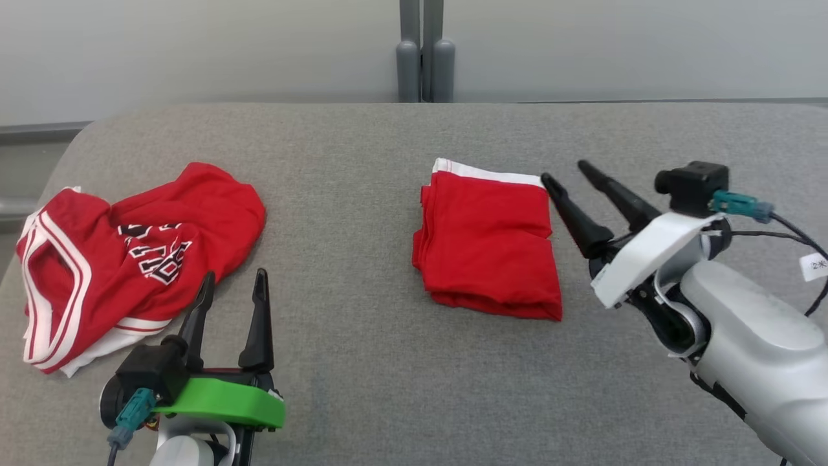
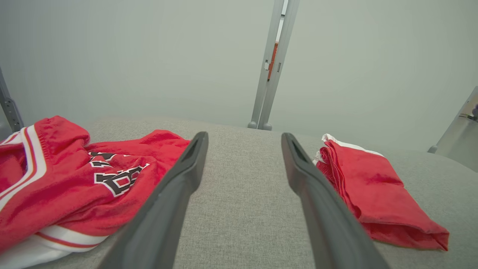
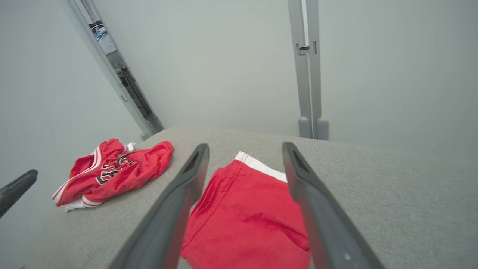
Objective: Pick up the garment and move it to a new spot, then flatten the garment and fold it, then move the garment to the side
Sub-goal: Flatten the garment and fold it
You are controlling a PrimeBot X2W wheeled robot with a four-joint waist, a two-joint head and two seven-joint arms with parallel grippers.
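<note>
The garment (image 1: pixel 488 243) is red with a white band along its far edge and lies folded in a compact rectangle on the grey padded table (image 1: pixel 362 362), right of centre. My right gripper (image 1: pixel 564 171) is open just beyond the garment's far right corner, fingers slanting up and left, with nothing between them. In the right wrist view the garment (image 3: pixel 246 216) lies below and between the open fingers of the right gripper (image 3: pixel 245 145). My left gripper (image 1: pixel 235 275) stands open and empty at the lower left, well away from the folded garment (image 2: pixel 377 194), and the left gripper (image 2: pixel 244 135) has bare table between its fingers.
A crumpled red jersey (image 1: pixel 123 259) with white trim and black lettering lies at the table's left end, touching the left gripper's fingers in the head view. Grey posts (image 1: pixel 424 58) stand behind the table's far edge. Bare cloth lies between the two garments.
</note>
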